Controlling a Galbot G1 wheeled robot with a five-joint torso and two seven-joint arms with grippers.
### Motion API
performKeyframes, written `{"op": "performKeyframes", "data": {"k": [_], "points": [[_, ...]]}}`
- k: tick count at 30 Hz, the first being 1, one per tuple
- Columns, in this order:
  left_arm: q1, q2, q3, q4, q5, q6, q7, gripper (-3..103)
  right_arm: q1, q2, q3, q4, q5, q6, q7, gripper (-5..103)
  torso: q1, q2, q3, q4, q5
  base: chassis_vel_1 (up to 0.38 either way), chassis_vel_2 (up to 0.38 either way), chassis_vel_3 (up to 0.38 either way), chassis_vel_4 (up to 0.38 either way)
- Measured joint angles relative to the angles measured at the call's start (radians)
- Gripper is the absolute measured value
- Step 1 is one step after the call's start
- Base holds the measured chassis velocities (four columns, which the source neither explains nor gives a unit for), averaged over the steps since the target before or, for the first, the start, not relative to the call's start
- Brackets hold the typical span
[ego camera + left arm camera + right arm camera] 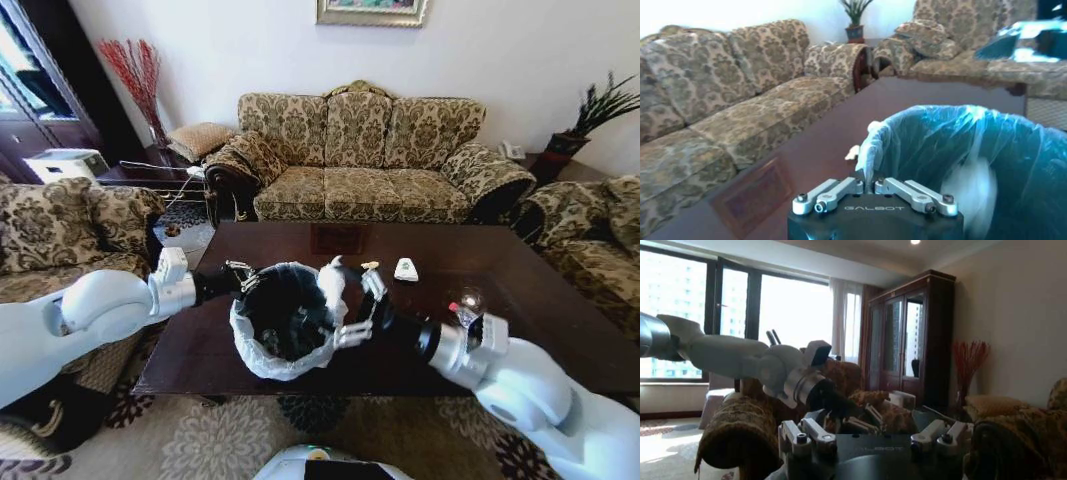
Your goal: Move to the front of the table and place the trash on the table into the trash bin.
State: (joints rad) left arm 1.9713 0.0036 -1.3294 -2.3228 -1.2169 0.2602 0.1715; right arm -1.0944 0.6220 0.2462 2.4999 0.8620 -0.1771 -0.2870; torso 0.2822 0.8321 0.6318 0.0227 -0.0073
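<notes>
"GALBOT" is printed in pale letters on the dark body of the left gripper (873, 187), nearest the left wrist camera; its two metal fingers are pressed together on the folded-over plastic liner at the rim of the trash bin (973, 150). From the head camera the trash bin (283, 318) is small and round, dark inside, its translucent white bag bunched over the edge, and it sits at the near edge of the table (520, 300), a glossy dark brown top. The left gripper (243, 276) meets the bin's rim on the robot's left side. The right gripper (350, 308) is at the opposite side of the rim, fingers spread wide apart, one by the top of the liner and one lower beside the bag. Just behind the right wrist lies a clear red-capped bottle (468, 300). Farther back on the table lie a white packet (406, 269) and a small pale scrap (370, 265), both near the right gripper. Beyond the table stands a patterned sofa (360, 160).
</notes>
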Motion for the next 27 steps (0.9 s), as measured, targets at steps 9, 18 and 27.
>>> {"op": "performKeyframes", "data": {"k": [9, 18, 27], "points": [[0.0, -0.002, -0.001, -0.066, -0.016, 0.02, -0.014, 1, -0.008, 0.026, -0.008, 0.0, -0.01, 0.01, -0.022, 54, 0.0, 0.0, 0.0, -0.0002, -0.0003, 0.0, 0.0, 0.0, 0.0], [-0.007, -0.109, -0.015, -0.037, -0.06, 0.109, -0.157, 1, -0.064, 0.116, 0.044, 0.0, 0.041, -0.038, 0.4, 86, 0.0, 0.0, 0.0, 0.0004, -0.0003, 0.0, 0.0, 0.0, 0.0], [-0.019, -0.271, -0.047, -0.005, -0.085, 0.163, -0.254, 1, -0.381, 0.348, 0.155, -0.043, -0.203, -0.081, 0.732, 100, 0.0, 0.0, 0.0, -0.0001, -0.0006, 0.0, 0.0, 0.0, 0.0]]}}
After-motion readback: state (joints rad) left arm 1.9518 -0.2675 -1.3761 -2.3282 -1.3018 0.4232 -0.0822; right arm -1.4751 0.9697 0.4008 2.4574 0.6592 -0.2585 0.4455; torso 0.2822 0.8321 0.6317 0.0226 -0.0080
